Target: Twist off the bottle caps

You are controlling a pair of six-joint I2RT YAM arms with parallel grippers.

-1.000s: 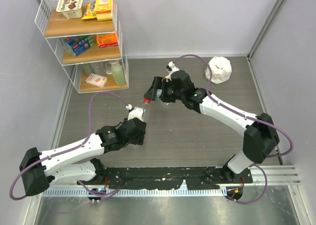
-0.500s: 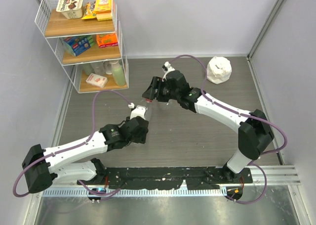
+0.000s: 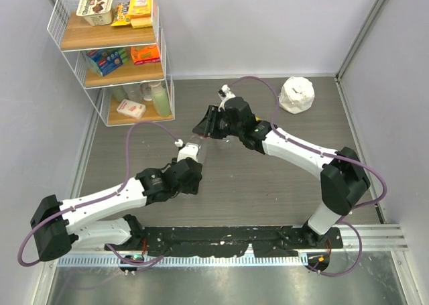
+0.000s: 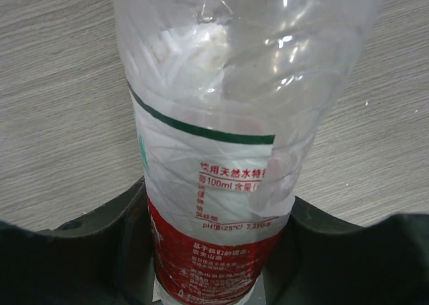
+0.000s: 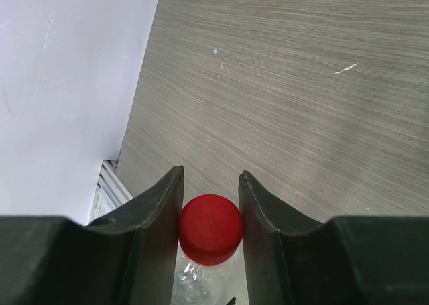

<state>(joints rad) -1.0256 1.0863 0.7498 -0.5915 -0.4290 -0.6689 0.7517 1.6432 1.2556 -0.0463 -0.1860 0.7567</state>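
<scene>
left fingers (image 4: 100,251): pinching clear bottle (image 4: 228,84) low on its body | label (image 4: 214,211): red band, green stripe, reads "100ml", "pH(25°C)", plus Chinese print | right fingers (image 5: 157,231): pressed on red cap (image 5: 210,228) between them, above grey surface (image 5: 301,84)

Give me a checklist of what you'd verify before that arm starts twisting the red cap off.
1. The left gripper is shut on the bottle at its label: ok.
2. The right gripper presses both sides of the red cap: ok.
3. The cap sits centred in that gripper: ok.
4. The bottle wall is undamaged: not ok; the clear plastic looks crumpled, so it may flex under the twist.
5. The cap is already loose on its thread: cannot tell.
</scene>
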